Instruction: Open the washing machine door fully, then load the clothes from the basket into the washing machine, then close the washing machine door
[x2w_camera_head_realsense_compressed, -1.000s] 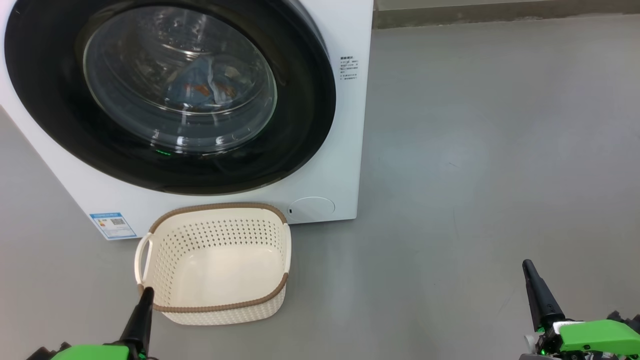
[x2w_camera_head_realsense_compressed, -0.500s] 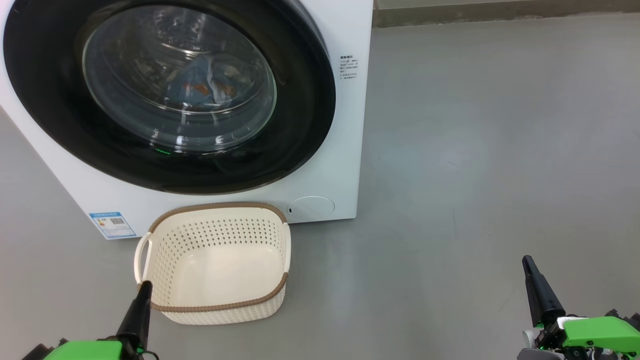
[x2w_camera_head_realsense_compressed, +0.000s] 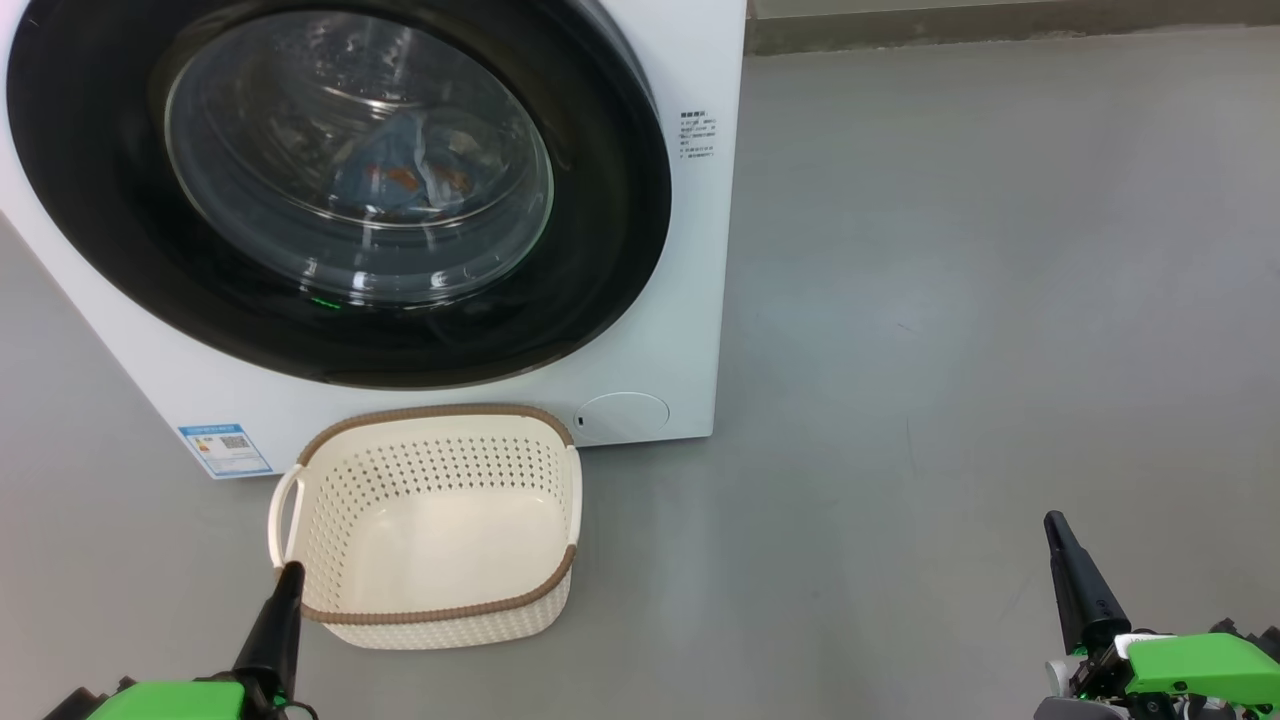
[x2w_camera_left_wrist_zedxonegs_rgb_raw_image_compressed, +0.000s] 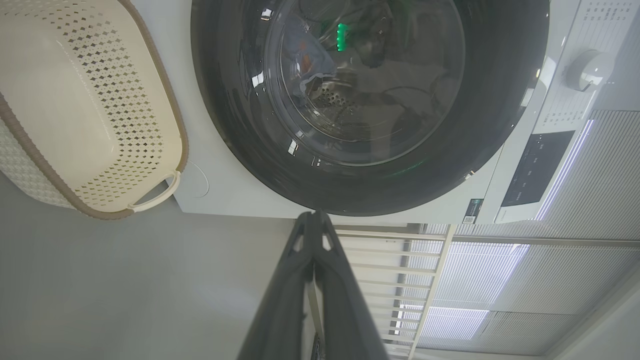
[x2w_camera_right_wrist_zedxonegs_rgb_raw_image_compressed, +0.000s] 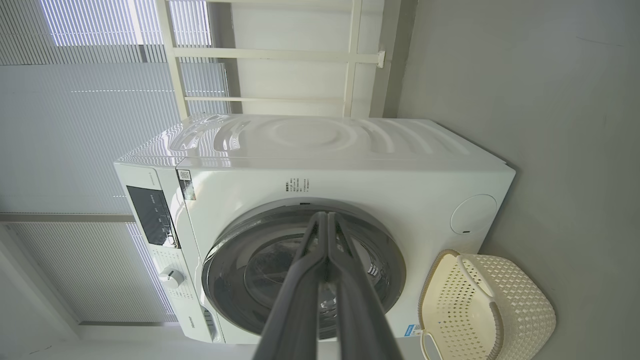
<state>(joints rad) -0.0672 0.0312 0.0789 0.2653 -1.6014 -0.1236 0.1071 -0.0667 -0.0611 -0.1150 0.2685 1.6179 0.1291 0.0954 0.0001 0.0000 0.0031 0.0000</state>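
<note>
Grey floor (x2w_camera_head_realsense_compressed: 950, 300) carries the washing machine (x2w_camera_head_realsense_compressed: 690, 300), with the washing machine door (x2w_camera_head_realsense_compressed: 600, 200) shut over blue printed clothes (x2w_camera_head_realsense_compressed: 400, 175) lying in the drum (x2w_camera_left_wrist_zedxonegs_rgb_raw_image_compressed: 327, 100). Just before it stands the basket (x2w_camera_head_realsense_compressed: 440, 612), its bare cream bottom showing. Left gripper (x2w_camera_head_realsense_compressed: 292, 573) and right gripper (x2w_camera_head_realsense_compressed: 1052, 522) hang low, both clenched on nothing.

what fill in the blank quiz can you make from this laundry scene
1. The washer's door is ____.
2. The clothes lie behind the door, so the basket is ____.
3. The tool nearest the basket is the robot's ____ one.
Missing words: shut; empty; left.
</note>
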